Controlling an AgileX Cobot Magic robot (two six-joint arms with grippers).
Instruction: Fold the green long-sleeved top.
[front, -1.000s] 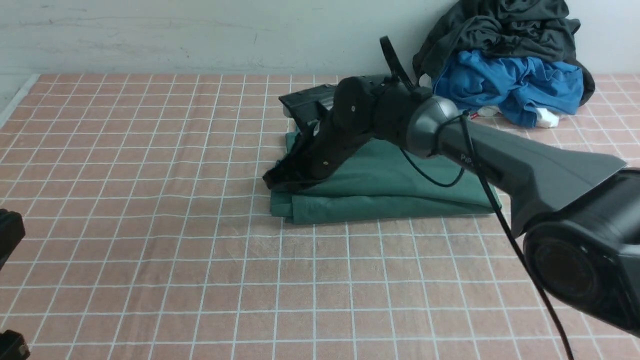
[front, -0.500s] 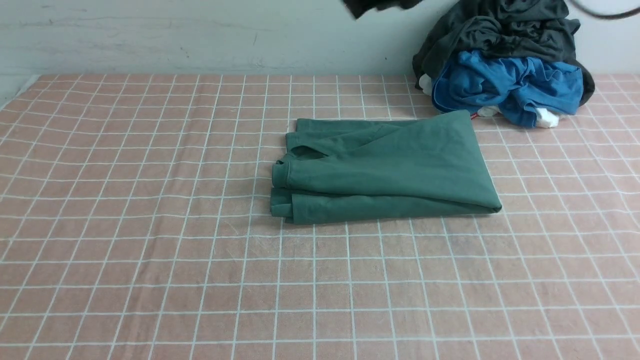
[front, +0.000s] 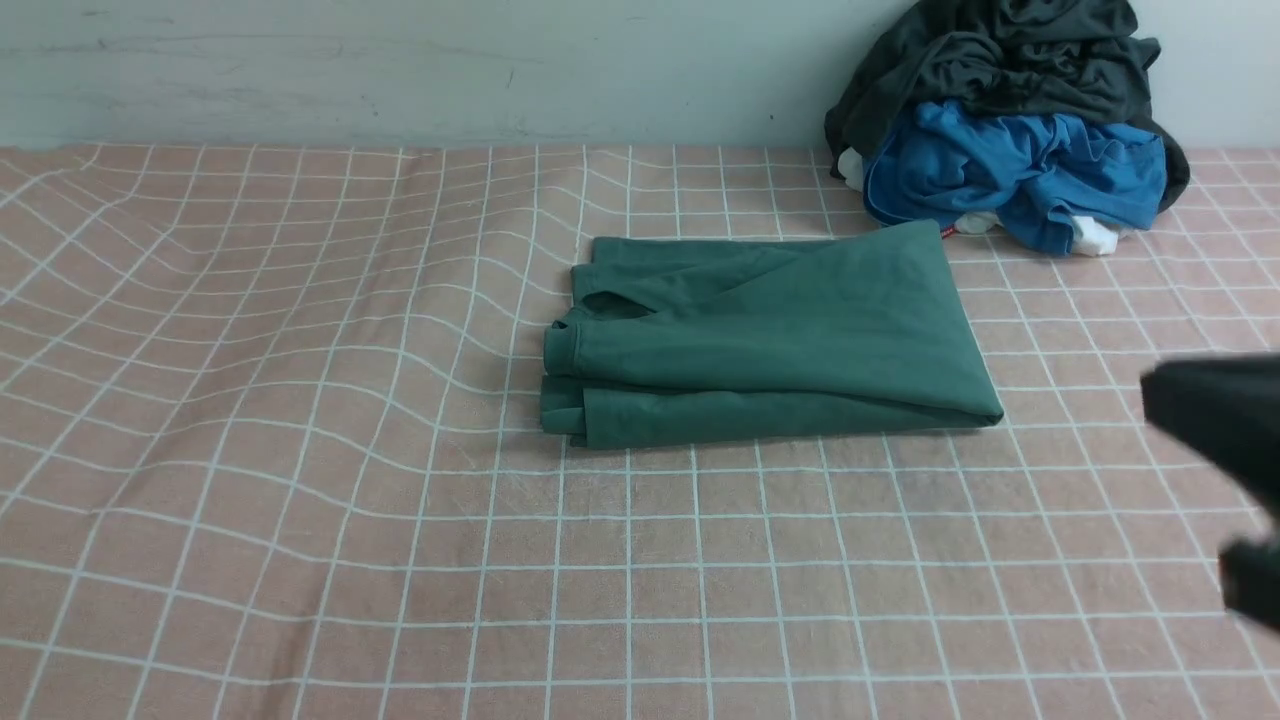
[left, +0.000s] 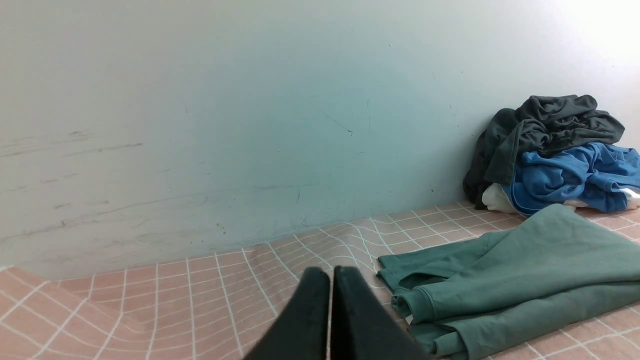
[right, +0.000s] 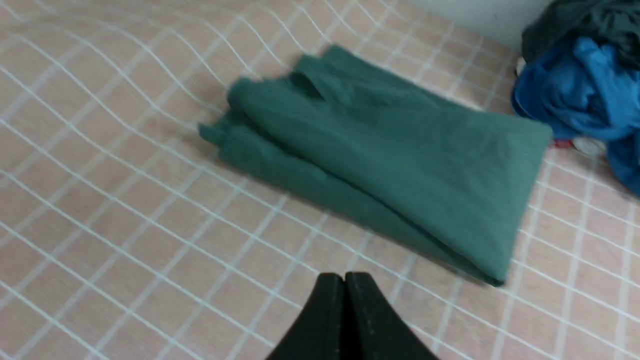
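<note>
The green long-sleeved top (front: 770, 340) lies folded into a flat, roughly rectangular bundle in the middle of the checked cloth, neck opening toward the left. Neither gripper touches it. My left gripper (left: 330, 272) is shut with nothing between its fingers and hovers high over the cloth, with the top (left: 525, 270) off to one side of it. My right gripper (right: 345, 277) is also shut and empty, above bare cloth short of the top's (right: 390, 150) folded edge. In the front view only a dark blurred part of my right arm (front: 1210, 420) shows, at the right edge.
A heap of clothes stands against the back wall at the right: a charcoal-grey garment (front: 1000, 50) on top of a bright blue one (front: 1010, 170). The pink checked tablecloth (front: 250, 330) is rippled into waves across its left half. A pale wall closes off the back.
My right arm, lying across the top's left end a second ago, has lifted off and swung back to the right edge. The cloth's left half has gone from flat to rippled.
</note>
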